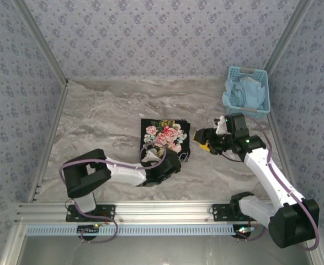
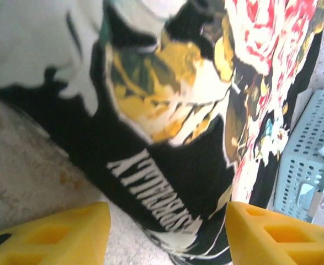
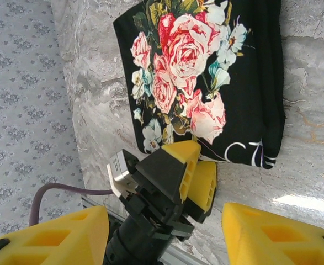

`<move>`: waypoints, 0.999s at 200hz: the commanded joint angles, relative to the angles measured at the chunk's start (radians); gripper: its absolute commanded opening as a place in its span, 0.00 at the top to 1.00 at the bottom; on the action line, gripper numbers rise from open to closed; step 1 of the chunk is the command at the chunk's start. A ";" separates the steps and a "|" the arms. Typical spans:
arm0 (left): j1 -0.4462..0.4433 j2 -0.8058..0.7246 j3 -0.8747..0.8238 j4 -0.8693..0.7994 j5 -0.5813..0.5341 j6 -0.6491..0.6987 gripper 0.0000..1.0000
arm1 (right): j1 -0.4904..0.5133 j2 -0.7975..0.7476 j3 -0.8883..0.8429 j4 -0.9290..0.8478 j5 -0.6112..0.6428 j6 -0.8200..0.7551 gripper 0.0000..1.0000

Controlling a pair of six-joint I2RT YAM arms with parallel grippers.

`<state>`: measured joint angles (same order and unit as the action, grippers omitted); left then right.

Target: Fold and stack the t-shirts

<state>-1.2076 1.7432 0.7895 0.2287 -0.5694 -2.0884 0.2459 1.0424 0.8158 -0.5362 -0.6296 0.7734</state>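
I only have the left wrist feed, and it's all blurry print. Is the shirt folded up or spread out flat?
Observer: Folded. From above, the t-shirt is a compact rectangle in the middle of the table, roses up.
Operator: Where's the right claw?
Observer: The right claw is open, just right of the shirt and apart from it.
Operator: What's in that basket?
Observer: The blue basket at the far right corner holds crumpled light-blue cloth.
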 commanded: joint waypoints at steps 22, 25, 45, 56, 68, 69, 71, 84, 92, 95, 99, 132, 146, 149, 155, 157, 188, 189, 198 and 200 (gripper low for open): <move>0.076 0.103 0.037 0.086 -0.008 -0.587 0.63 | -0.014 -0.012 0.003 -0.015 -0.025 0.007 0.42; 0.081 0.112 0.041 0.094 -0.007 -0.587 0.66 | -0.015 -0.011 0.004 -0.015 -0.024 0.009 0.43; 0.113 0.149 0.062 0.120 0.017 -0.585 0.82 | -0.023 -0.010 0.008 -0.016 -0.020 0.014 0.43; 0.136 0.159 0.063 0.130 0.016 -0.580 0.91 | -0.029 -0.006 0.014 -0.016 -0.018 0.015 0.43; 0.174 0.161 0.053 0.145 0.021 -0.559 0.98 | -0.035 0.002 0.026 -0.020 -0.016 0.014 0.44; 0.177 0.161 0.052 0.146 0.021 -0.557 0.98 | -0.036 0.003 0.026 -0.021 -0.016 0.014 0.44; 0.186 0.160 0.051 0.149 0.024 -0.552 0.99 | -0.038 0.004 0.029 -0.022 -0.016 0.014 0.44; 0.246 0.148 0.025 0.163 0.039 -0.513 1.00 | -0.046 0.017 0.044 -0.028 -0.020 0.003 0.44; 0.292 0.139 0.002 0.185 0.055 -0.464 1.00 | -0.051 0.026 0.056 -0.034 -0.021 -0.004 0.44; 0.315 0.136 -0.006 0.194 0.066 -0.444 1.00 | -0.052 0.027 0.058 -0.035 -0.019 -0.006 0.44; 0.343 0.130 -0.018 0.205 0.091 -0.413 1.00 | -0.053 0.031 0.064 -0.036 -0.021 -0.009 0.44; 0.617 0.066 -0.113 0.236 0.292 -0.146 1.00 | -0.056 0.057 0.101 -0.027 -0.021 -0.024 0.45; 0.747 0.068 -0.141 0.278 0.398 -0.051 1.00 | -0.055 0.064 0.108 -0.019 -0.015 -0.031 0.45; 0.777 0.072 -0.144 0.295 0.421 -0.022 1.00 | -0.056 0.065 0.109 -0.016 -0.017 -0.032 0.45; 0.840 0.084 -0.136 0.311 0.490 0.047 1.00 | -0.056 0.068 0.111 -0.014 -0.012 -0.032 0.45; 0.867 0.088 -0.131 0.310 0.516 0.070 1.00 | -0.055 0.068 0.112 -0.009 -0.008 -0.032 0.45; 1.129 0.115 -0.014 0.083 0.785 0.390 1.00 | -0.055 0.081 0.105 0.011 -0.007 -0.020 0.45; 1.135 0.115 -0.012 0.077 0.787 0.398 1.00 | -0.056 0.082 0.105 0.011 -0.007 -0.018 0.45; 1.190 0.127 0.014 0.038 0.815 0.481 1.00 | -0.054 0.090 0.105 0.021 -0.007 -0.018 0.45; 1.202 0.133 0.025 0.032 0.827 0.503 1.00 | -0.054 0.093 0.104 0.024 -0.006 -0.019 0.45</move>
<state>-0.1200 1.8297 0.7681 0.4927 0.0528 -1.8683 0.1947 1.1183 0.8959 -0.5404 -0.6331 0.7658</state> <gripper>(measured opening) 0.090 0.554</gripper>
